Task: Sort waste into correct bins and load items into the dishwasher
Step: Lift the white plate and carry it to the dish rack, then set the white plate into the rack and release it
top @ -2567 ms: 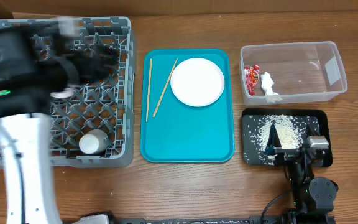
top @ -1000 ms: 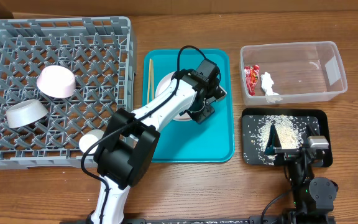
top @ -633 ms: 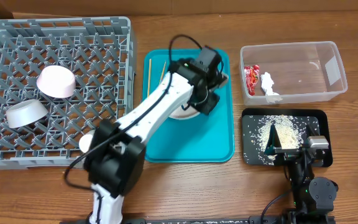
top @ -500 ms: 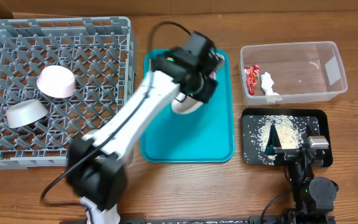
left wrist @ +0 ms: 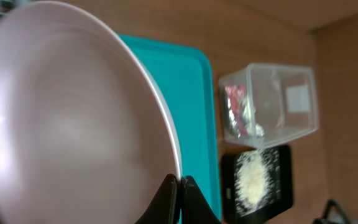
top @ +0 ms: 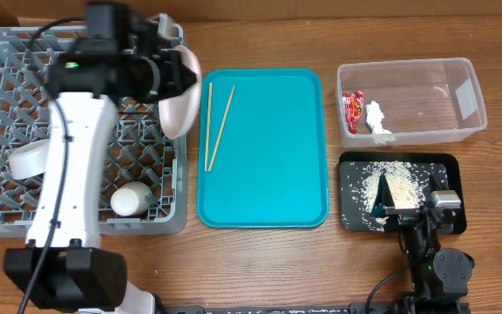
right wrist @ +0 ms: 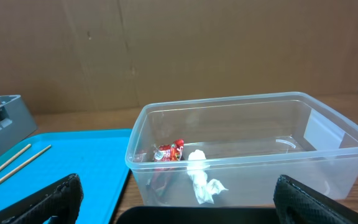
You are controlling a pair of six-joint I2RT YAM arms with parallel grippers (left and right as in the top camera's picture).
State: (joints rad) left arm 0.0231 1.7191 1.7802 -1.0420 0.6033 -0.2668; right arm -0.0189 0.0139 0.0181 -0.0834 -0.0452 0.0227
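From overhead, the left gripper point(left wrist: 178, 194) is up over the right edge of the grey dish rack point(top: 146, 166), and the white plate point(top: 179, 96) stands on edge in it, tilted over the rack's wall beside the teal tray point(top: 268, 157). The left wrist camera gives us what the top view can't: two dark fingertips pinched tight on the plate's thin rim, and its smooth, glossy face fills the left half of the frame.

In the rack's lattice of pegs a small white cup point(top: 130, 201) sits near the front right corner. A pale shallow bowl point(top: 24, 161) lies at the left, partly behind the white arm. On the flat tray there are only the two thin wooden chopsticks point(top: 224, 125) along its left side, one straight and one slanting.

On the right, the clear plastic tub point(top: 434, 87) holds the crinkled red wrapper point(top: 352, 111) and the crumpled white tissue point(top: 377, 119), close together at its left end. The right wrist view shows both low through the see-through wall, where the top view only looks down on them. Just in front is the shallow black tray point(top: 356, 218), with loose rice grains point(top: 389, 185) scattered across it.

The right gripper point(top: 405, 208) sits over that black tray. Its own camera shows the dark, rough-looking fingers point(right wrist: 48, 202) spread far apart at the frame's lower corners, holding nothing.
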